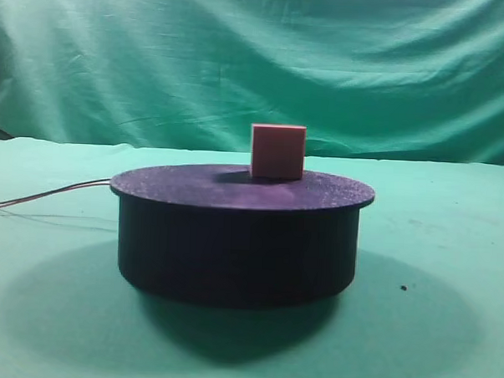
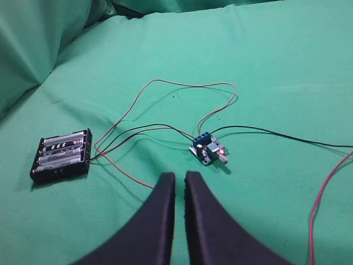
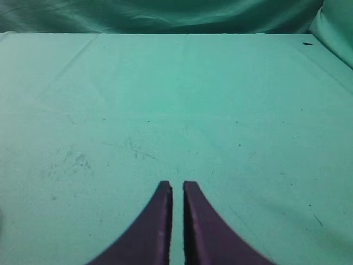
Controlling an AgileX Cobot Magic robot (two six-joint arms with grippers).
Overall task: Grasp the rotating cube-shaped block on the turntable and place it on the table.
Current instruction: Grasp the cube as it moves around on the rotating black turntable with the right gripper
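Observation:
The pinkish-tan cube-shaped block [image 1: 278, 151] stands upright on the far middle of the turntable [image 1: 237, 239], a low black drum with a speckled dark-purple top, on the green-cloth table [image 1: 449, 273]. Neither gripper shows in the exterior high view. My left gripper [image 2: 180, 178] is shut with nothing between its dark fingers, above green cloth near the wiring. My right gripper [image 3: 177, 186] is shut and empty above bare green cloth. The block and turntable do not show in either wrist view.
Thin wires [image 1: 47, 197] trail left from the turntable. In the left wrist view a black battery holder [image 2: 62, 155], a small blue circuit board [image 2: 207, 148] and red and black wires [image 2: 165, 88] lie on the cloth. A green backdrop [image 1: 258, 55] hangs behind.

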